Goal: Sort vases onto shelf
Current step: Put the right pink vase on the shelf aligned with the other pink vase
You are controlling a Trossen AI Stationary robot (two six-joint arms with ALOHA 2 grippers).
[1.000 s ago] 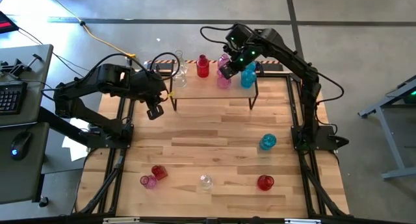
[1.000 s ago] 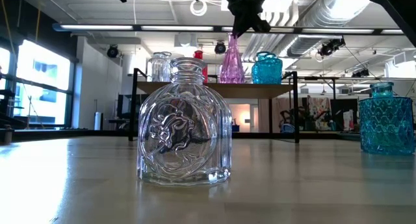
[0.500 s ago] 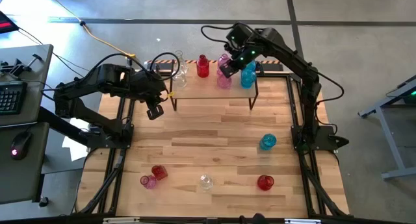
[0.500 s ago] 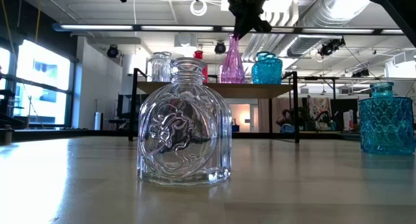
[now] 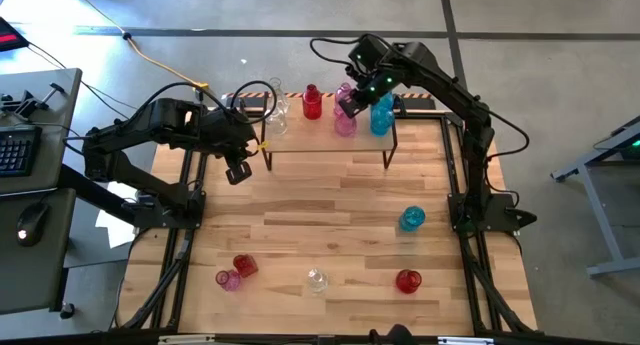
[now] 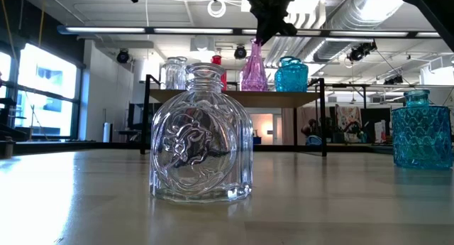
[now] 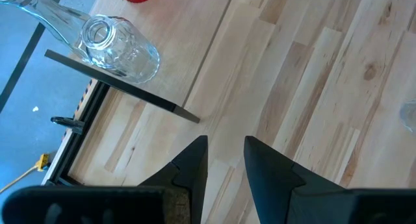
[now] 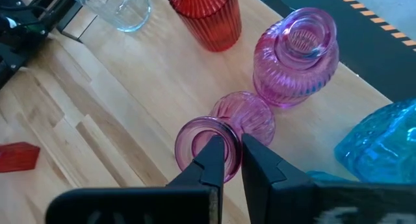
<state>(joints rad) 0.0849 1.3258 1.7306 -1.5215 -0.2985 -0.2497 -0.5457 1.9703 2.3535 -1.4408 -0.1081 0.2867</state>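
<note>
On the shelf [image 5: 330, 135], our right gripper [image 8: 233, 160] pinches the tall pink vase [image 8: 224, 130]'s rim; bare board lies at 6 o'clock.

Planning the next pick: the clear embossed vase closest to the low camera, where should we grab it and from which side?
Grip the clear vase by its narrow neck, just under the lip, coming straight down from above. It stands upright. The squat body looks too wide for the jaws, while the flared lip should keep it from slipping out. Nothing stands close beside it, so the descent looks unobstructed.
</note>
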